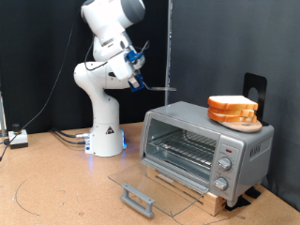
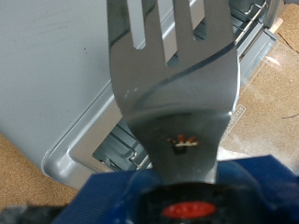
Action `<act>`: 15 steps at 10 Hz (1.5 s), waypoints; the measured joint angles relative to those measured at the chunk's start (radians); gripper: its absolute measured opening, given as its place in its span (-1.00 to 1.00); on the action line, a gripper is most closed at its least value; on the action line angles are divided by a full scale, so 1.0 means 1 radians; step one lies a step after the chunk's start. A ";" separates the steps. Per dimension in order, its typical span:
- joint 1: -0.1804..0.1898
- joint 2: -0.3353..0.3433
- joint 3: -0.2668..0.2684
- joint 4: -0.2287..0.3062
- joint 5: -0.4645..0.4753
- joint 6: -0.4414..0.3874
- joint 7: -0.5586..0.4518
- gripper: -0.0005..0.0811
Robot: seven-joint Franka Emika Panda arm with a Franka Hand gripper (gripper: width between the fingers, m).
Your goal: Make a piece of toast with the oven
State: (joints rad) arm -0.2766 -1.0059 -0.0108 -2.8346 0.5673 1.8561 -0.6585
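Clenching with the claw [image 1: 136,73] on the black handle of a spatula [image 1: 161,87], high above the table and left of the oven in the exterior view. Pointing the slotted metal blade toward that view's right, level with the air over the oven's roof and touching nothing.

Looking across a brown, cork-like table [image 1: 56,192] against a black curtain [image 1: 37,56]. Finding at the far left a small box [image 1: 17,139] with cables [image 1: 66,136] trailing along the surface. Passing next the white arm [image 1: 101,89], bolted upright on its base. Reaching then the glass door [image 1: 155,178], dropped fully open and lying flat, with its grey bar handle [image 1: 139,199] nearest the exterior view's bottom. Arriving at the oven [image 1: 211,141], sitting on a wooden board [image 1: 187,184] toward the right, showing its wire rack [image 1: 178,145] inside. Spotting a stack [image 1: 232,111] of bread slices resting on the roof, and a black stand [image 1: 255,89] just behind it. Not managing to tell one loose slice of toast apart from that pile.

Peering down along the spatula [image 2: 173,84] in the wrist view, over the oven's grey roof [image 2: 56,84] and part of the rack [image 2: 121,149].

Counting one arm, one spatula, one oven, one open door, one rack, two knobs [image 1: 223,166] in a column, one stack, one stand, one box.
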 joint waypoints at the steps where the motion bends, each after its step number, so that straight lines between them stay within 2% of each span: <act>1: 0.000 0.001 0.006 0.002 0.000 0.001 0.001 0.15; 3: 0.000 0.007 0.067 0.010 -0.054 0.041 0.010 0.15; 5: -0.002 0.036 0.149 0.016 -0.046 0.151 0.086 0.15; 8: 0.010 0.115 0.194 0.052 0.014 0.173 0.109 0.15; 10: 0.020 0.155 0.237 0.055 0.050 0.188 0.125 0.15; 15: 0.053 0.226 0.349 0.067 0.189 0.315 0.141 0.15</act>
State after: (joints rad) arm -0.2233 -0.7795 0.3385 -2.7681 0.7566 2.1712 -0.5172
